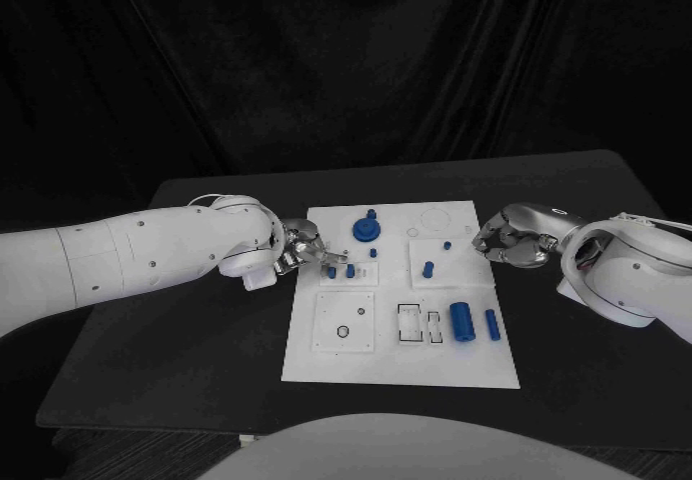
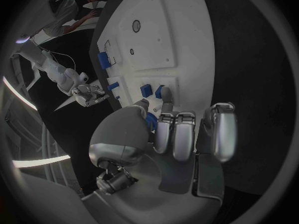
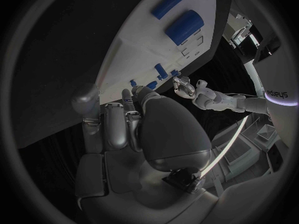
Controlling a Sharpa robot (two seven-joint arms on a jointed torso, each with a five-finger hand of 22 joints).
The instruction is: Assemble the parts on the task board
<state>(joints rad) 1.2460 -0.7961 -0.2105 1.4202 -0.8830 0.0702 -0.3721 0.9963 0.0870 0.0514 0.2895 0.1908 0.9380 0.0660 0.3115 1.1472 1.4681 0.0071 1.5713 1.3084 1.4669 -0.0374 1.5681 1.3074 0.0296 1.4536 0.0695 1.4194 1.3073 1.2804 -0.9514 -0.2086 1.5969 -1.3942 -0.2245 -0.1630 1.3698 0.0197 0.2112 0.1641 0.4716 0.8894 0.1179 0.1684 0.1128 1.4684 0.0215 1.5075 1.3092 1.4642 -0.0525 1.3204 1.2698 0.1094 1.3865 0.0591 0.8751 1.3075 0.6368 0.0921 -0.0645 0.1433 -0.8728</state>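
Assembly looks partly done, judging by the layout: on the task board (image 1: 433, 365), which fills the middle of the head view, a blue gear-like part (image 1: 366, 230) sits near the upper middle of the plate, small blue pegs (image 1: 351, 270) stand just below it and toward centre, and two blue cylinders (image 1: 463, 321) lie loose at the lower right of the board, so those at least seem still to be placed; several outlined recesses at lower centre hold nothing. The left hand (image 1: 300, 250) sits at the board's left edge, left of centre in the frame, its fingers reaching to the nearest pegs; in the left wrist view a fingertip (image 2: 167, 95) touches or nearly touches a peg (image 2: 160, 91), and I cannot tell whether it grips it. The right hand (image 1: 512, 240) hovers just off the board's right edge, upper right of centre, fingers curled in, apparently holding nothing, well apart from the cylinders
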